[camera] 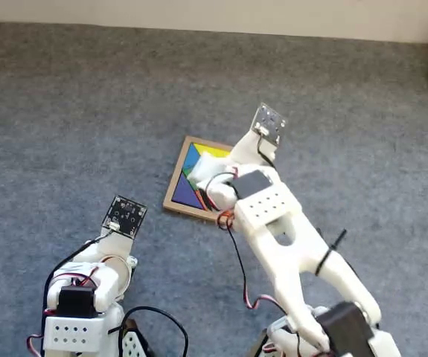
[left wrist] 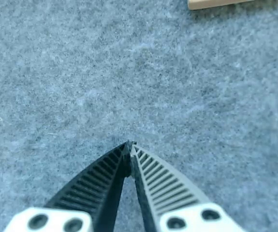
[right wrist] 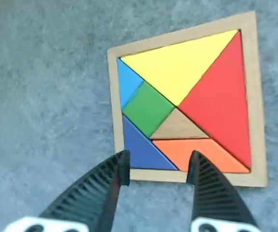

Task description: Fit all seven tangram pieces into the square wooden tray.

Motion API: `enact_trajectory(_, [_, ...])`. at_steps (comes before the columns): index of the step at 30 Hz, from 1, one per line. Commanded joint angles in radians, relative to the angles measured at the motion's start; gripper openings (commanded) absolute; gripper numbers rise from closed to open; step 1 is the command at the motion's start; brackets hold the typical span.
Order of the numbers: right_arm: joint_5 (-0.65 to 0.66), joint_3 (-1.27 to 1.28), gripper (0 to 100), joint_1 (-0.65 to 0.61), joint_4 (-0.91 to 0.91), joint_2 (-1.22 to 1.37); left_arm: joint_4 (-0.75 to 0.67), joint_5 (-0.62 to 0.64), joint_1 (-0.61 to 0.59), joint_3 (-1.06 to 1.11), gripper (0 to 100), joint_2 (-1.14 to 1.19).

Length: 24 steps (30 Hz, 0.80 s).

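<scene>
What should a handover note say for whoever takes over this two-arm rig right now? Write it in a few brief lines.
Left gripper: shut, holding nothing, over the grey carpet, apart from the tray.
Right gripper: open, holding nothing, above the tray at the rim beside the dark blue triangle and the orange parallelogram.
Done: those two, the yellow triangle, the red triangle, the light blue triangle and the green square lie flat in the tray.
Left: check the tan triangle in the middle. I cannot tell whether it is a seventh piece or a bare gap.
</scene>
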Motion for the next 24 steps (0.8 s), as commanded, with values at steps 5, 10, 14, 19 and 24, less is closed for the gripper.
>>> enact_trajectory(5, [0.153, 0.131, 19.0, -0.002, -0.001, -0.209, 0.005, -0.011, -0.008, 0.019, 1, -0.05])
enact_trajectory(10, [0.219, 0.194, 19.0, 0.056, -0.001, -0.318, 0.005, -0.011, -0.008, 0.019, 1, -0.05])
enact_trajectory(14, [0.316, 0.234, 19.0, 0.137, -0.001, -0.394, 0.005, -0.011, -0.008, 0.019, 1, -0.05])
enact_trajectory(19, [0.45, 0.288, 19.0, 0.228, -0.001, -0.479, 0.005, -0.011, -0.008, 0.019, 1, -0.05])
enact_trajectory(24, [0.571, 0.338, 19.0, 0.263, -0.002, -0.553, 0.005, -0.011, -0.008, 0.019, 1, -0.05])
